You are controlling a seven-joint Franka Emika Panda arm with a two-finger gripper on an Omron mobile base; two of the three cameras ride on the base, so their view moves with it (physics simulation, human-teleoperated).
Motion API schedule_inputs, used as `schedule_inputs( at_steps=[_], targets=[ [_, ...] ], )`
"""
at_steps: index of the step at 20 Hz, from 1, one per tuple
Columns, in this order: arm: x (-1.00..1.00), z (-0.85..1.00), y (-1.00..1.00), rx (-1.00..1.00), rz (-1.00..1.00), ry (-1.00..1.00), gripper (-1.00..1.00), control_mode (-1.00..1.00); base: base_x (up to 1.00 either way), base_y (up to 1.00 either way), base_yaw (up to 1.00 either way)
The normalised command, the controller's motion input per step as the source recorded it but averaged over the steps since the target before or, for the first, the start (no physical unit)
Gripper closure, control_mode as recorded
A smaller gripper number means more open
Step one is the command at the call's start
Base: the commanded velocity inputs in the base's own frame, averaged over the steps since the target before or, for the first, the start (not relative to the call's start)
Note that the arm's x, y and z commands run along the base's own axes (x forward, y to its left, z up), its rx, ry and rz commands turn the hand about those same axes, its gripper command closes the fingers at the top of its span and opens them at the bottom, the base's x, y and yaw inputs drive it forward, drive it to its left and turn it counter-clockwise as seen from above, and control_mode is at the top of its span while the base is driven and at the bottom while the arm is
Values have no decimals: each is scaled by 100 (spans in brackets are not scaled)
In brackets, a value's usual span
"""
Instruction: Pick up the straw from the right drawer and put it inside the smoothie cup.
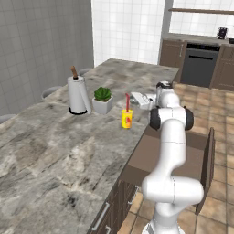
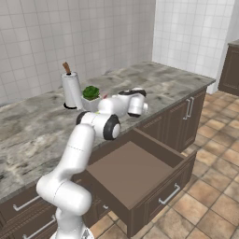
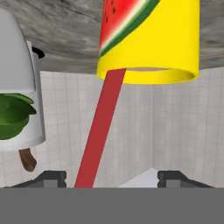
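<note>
Marble counter (image 1: 55, 146) holds the smoothie cup (image 1: 127, 119), straw (image 1: 127, 102) inside (gripper (image 3: 111, 177) fingers parted).

The smoothie cup (image 1: 127, 119) is a small yellow cup with a red watermelon slice on its side, and it stands upright on the grey marbled tabletop (image 1: 55, 151) close to the edge above the right drawer (image 2: 130, 175). The straw (image 1: 127, 102), a thin straight red stick, stands in the cup with its upper half rising above the rim, leaning slightly. In the hand view the picture is turned over, so the cup (image 3: 148, 39) hangs from the top and the straw (image 3: 101, 127) runs down out of its mouth. The drawer is wide, shallow and brown, pulled fully open, its flat floor bare
</note>
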Motion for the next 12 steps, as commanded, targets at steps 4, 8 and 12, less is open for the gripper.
schedule_inputs(
  at_steps=[4,8,12],
  targets=[
    [-23,0,-3,3,0,-2,-100,-100,0,0,0],
    [-18,0,0,0,0,-1,-100,-100,0,0,0],
    [-3,0,0,0,0,-1,-100,-100,0,0,0]
  ],
)
